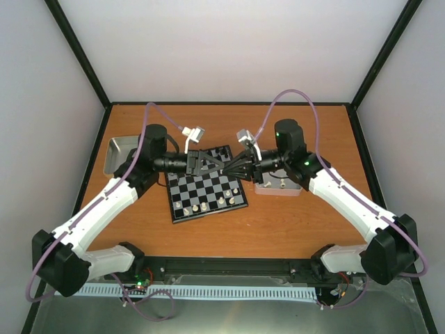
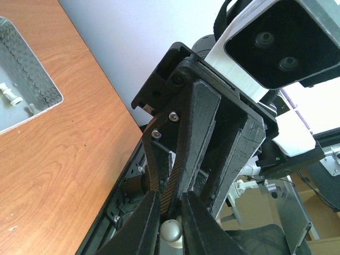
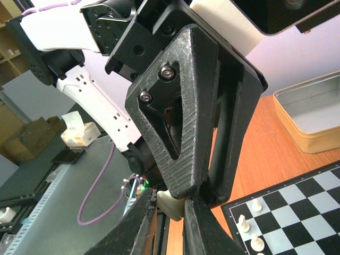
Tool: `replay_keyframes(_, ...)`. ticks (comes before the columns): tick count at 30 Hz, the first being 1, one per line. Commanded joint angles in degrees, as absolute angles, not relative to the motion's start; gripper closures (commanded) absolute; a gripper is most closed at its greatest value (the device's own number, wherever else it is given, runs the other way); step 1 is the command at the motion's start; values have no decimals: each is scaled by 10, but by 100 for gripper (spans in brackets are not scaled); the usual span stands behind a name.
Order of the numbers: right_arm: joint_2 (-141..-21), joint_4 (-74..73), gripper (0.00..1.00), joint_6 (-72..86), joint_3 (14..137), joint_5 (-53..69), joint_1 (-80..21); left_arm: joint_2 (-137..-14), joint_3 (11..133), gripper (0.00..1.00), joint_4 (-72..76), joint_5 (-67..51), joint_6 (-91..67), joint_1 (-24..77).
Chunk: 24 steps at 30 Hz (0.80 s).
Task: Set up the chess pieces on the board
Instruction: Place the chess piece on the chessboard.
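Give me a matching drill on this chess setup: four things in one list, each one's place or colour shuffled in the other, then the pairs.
Things:
1. board
2. silver tray
3. cream piece
4. standing white pieces

Place or colour:
a. along the board's near edge
b. left of the board
c. gripped above the board
d. black and silvery-grey checks

Pairs: 1-d, 2-b, 3-c, 4-a
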<state>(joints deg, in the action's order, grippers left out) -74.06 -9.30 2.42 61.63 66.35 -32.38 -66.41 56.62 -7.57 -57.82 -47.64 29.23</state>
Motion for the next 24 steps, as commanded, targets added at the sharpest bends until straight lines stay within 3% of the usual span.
replay_keyframes(1,-750,-103,86,9,639,646,-330,-668,581,94,-86,-594,-469,288)
replay_keyframes(3,-754,-106,85,11,640,643,-330,-669,581,99,-91,-589,-465,288)
replay_keyframes(7,-758,-115,79,13,641,632,-329,-668,581,99,-100,-578,-457,288)
replay_keyframes(10,-753,-123,68,15,641,622,-330,-666,585,99,-112,-556,-440,288)
replay_keyframes(12,-746,-123,53,22,638,607,-329,-661,584,99,-139,-534,-425,288)
replay_keyframes(16,-707,-93,37,43,599,581,-325,-643,583,99,-182,-450,-362,288)
replay_keyframes(24,-656,-66,31,123,512,447,-297,-574,510,99,-196,-225,-240,289)
